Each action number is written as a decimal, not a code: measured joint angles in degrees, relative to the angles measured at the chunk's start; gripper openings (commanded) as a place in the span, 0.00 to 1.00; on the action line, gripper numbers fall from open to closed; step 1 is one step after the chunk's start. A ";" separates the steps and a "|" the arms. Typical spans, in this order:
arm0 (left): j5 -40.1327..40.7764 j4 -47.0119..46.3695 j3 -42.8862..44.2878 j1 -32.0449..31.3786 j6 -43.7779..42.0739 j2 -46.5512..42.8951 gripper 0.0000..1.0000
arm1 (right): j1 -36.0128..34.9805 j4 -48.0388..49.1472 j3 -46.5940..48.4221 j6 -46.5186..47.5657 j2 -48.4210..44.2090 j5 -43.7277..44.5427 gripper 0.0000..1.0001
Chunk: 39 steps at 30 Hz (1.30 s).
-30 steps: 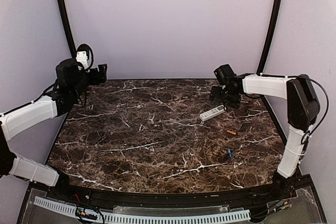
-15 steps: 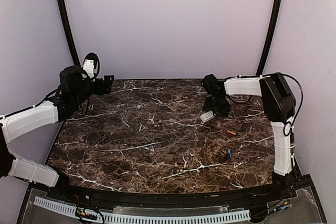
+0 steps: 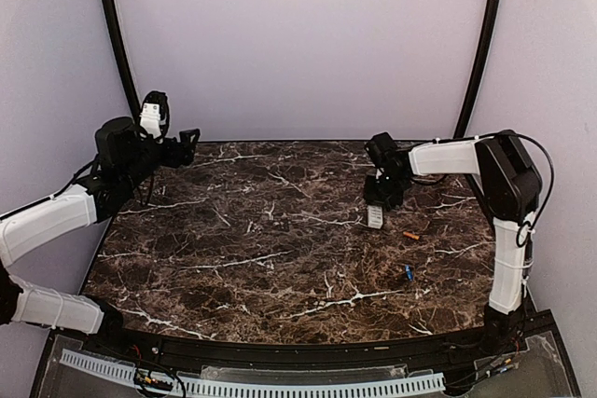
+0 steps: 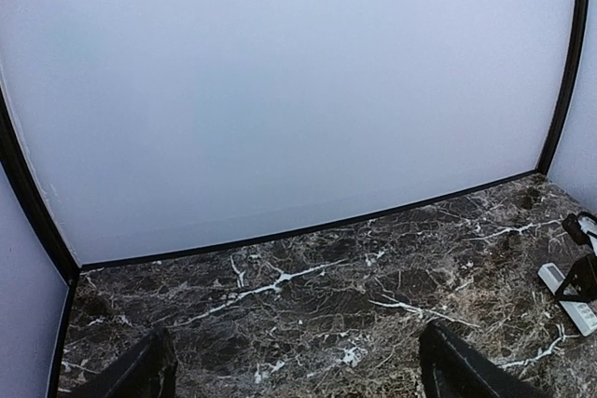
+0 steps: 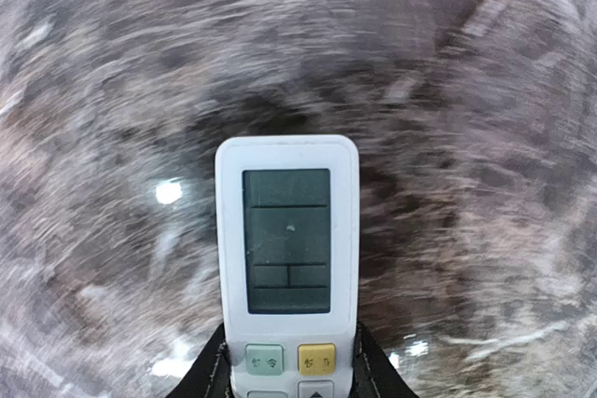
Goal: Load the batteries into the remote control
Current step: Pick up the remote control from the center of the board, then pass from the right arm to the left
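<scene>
While display-up, white remote control (image 5: pixel 287 277) (green, yellow buttons) between gripper (image 5: pixel 289 375) fingers.

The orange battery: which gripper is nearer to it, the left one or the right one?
The right gripper. It holds the remote control just left of the orange battery, slightly farther back. The left gripper hangs open at the far left corner of the table, well away.

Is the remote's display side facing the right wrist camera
Yes, the remote control shows its grey display and coloured buttons to that camera, held between the right end effector's fingers.
</scene>
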<state>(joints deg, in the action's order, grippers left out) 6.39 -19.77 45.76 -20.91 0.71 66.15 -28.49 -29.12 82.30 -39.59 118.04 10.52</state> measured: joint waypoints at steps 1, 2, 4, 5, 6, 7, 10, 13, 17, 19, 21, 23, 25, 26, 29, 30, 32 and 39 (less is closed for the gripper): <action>-0.35 -0.22 -0.26 0.00 -0.63 -0.24 0.88 | -0.04 1.03 -0.66 2.01 -0.76 -2.23 0.17; -0.85 -0.42 -0.63 0.00 -1.29 -0.55 0.87 | -0.04 1.81 -0.96 3.96 -1.44 -4.66 0.16; -2.14 -0.98 -1.44 -0.02 -3.15 -1.44 0.83 | -0.04 3.08 -1.11 8.00 -3.02 -9.53 0.15; -3.65 -1.40 -1.97 0.00 -4.52 -2.08 0.83 | -0.04 3.80 -1.11 10.40 -4.09 -12.35 0.15; -5.53 -1.64 -2.49 -0.02 -6.05 -2.89 0.82 | -0.07 4.28 -1.09 12.90 -5.31 -15.41 0.14; -8.20 -1.70 -3.02 -0.15 -8.20 -3.80 0.82 | -0.13 4.46 -1.01 15.43 -6.71 -18.80 0.14; -19.69 0.07 -4.48 -1.60 -20.63 -7.48 0.76 | -1.01 3.48 0.57 22.03 -10.23 -27.85 0.13; -30.34 4.94 -4.72 -5.07 -35.04 -9.88 0.73 | -4.02 0.83 3.76 28.04 -12.90 -34.82 0.12; -36.76 12.50 -2.40 -10.38 -50.10 -8.35 0.72 | -11.23 -3.30 7.69 33.55 -14.19 -40.87 0.11; -36.94 15.72 -0.55 -12.96 -56.46 -6.54 0.72 | -15.04 -5.40 9.07 35.30 -14.19 -43.06 0.11; -36.09 18.38 1.09 -15.82 -61.70 -4.79 0.72 | -18.16 -7.65 10.38 36.44 -14.03 -44.41 0.10; -35.10 20.59 2.12 -18.78 -65.83 -3.34 0.72 | -20.94 -9.77 12.15 37.27 -13.64 -45.57 0.09; -34.32 21.86 2.29 -20.85 -68.65 -2.36 0.68 | -22.80 -11.37 14.01 38.14 -13.14 -46.51 0.09; -33.97 22.51 2.29 -21.62 -69.66 -1.99 0.63 | -23.34 -11.89 14.80 38.60 -12.94 -46.84 0.09; -32.48 23.32 2.38 -22.93 -72.28 -1.11 0.47 | -24.30 -13.88 16.70 39.58 -12.28 -46.82 0.09; -31.69 23.28 2.45 -23.34 -72.96 -1.01 0.39 | -24.50 -14.56 17.14 39.85 -11.98 -46.80 0.09; -30.27 23.21 2.64 -24.04 -73.94 -0.81 0.35 | -24.74 -15.89 17.94 40.59 -11.10 -46.84 0.09; -28.50 22.21 2.34 -25.64 -74.20 -0.48 0.28 | -25.09 -16.50 18.29 41.27 -10.32 -47.23 0.07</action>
<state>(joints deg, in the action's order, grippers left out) -22.11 2.44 48.10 -46.54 -73.49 65.67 -53.58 -45.63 100.60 1.67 107.72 -36.71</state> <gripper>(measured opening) 0.293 0.337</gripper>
